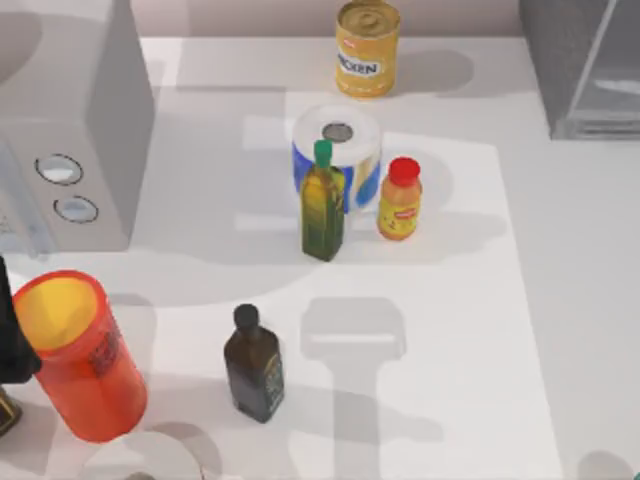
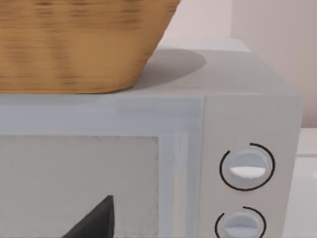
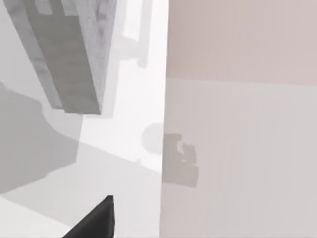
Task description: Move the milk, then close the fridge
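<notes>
The left arm point(image 1: 12, 345) sits low at the left edge of the table point(image 1: 470, 330), a dark shape just beside a tilted orange tumbler point(image 1: 80, 355). Its wrist is held level and faces the front of the grey box with two round dials point(image 2: 245, 166), on whose roof a wicker basket point(image 2: 74, 44) rests. A dark wedge of the left gripper point(image 2: 94, 223) juts in low in the left wrist view; whether it is released or clenched I cannot tell. The right gripper point(image 3: 94, 223) shows as a similar dark wedge, its wrist turned toward the pale wall and the fridge point(image 3: 69, 54); its state cannot be told either. The fridge point(image 1: 575, 70) stands at the far right corner of the table, its paler panel angled away from the grey body. In the middle of the table a green bottle point(image 1: 323, 205) stands against a paper roll point(image 1: 337, 150), an orange bottle with a red cap point(image 1: 399, 200) just beside them, a yellow can point(image 1: 367, 47) farther back and a dark bottle point(image 1: 253, 365) nearer the front.
</notes>
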`<move>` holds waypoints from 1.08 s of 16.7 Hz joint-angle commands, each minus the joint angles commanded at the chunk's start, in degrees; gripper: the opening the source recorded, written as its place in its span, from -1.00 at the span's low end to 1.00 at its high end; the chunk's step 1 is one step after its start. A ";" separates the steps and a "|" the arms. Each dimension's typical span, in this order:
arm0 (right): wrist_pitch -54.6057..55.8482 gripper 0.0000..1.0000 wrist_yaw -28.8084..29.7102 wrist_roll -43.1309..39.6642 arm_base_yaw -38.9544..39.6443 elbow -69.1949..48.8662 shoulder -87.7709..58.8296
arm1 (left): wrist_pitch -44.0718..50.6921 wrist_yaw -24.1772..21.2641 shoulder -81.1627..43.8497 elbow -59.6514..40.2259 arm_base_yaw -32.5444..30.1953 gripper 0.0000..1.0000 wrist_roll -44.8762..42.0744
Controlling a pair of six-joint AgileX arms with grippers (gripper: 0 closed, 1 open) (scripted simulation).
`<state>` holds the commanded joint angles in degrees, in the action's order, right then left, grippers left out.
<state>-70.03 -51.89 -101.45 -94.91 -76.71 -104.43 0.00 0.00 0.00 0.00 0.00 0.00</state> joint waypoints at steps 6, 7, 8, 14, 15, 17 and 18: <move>21.20 1.00 3.02 26.95 18.65 0.91 -0.55 | 0.00 0.00 0.00 0.00 0.00 1.00 0.00; 25.61 1.00 3.25 32.64 22.06 0.95 -0.69 | 0.00 0.00 0.00 0.00 0.00 1.00 0.00; 30.02 1.00 3.49 38.21 25.31 0.98 -0.78 | 0.00 0.00 0.00 0.00 0.00 1.00 0.00; 49.57 1.00 6.45 61.00 39.87 1.58 -0.64 | 0.00 0.00 0.00 0.00 0.00 1.00 0.00; 51.14 1.00 7.34 62.78 40.62 1.82 -0.58 | 0.00 0.00 0.00 0.00 0.00 1.00 0.00; 52.66 1.00 8.62 64.59 41.56 2.18 -0.61 | 0.00 0.00 0.00 0.00 0.00 1.00 0.00; 52.71 1.00 8.68 64.66 41.60 2.20 -0.61 | 0.00 0.00 0.00 0.00 0.00 1.00 0.00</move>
<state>-17.32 -43.20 -36.79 -53.30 -74.52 -105.04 0.00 0.00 0.00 0.00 0.00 0.00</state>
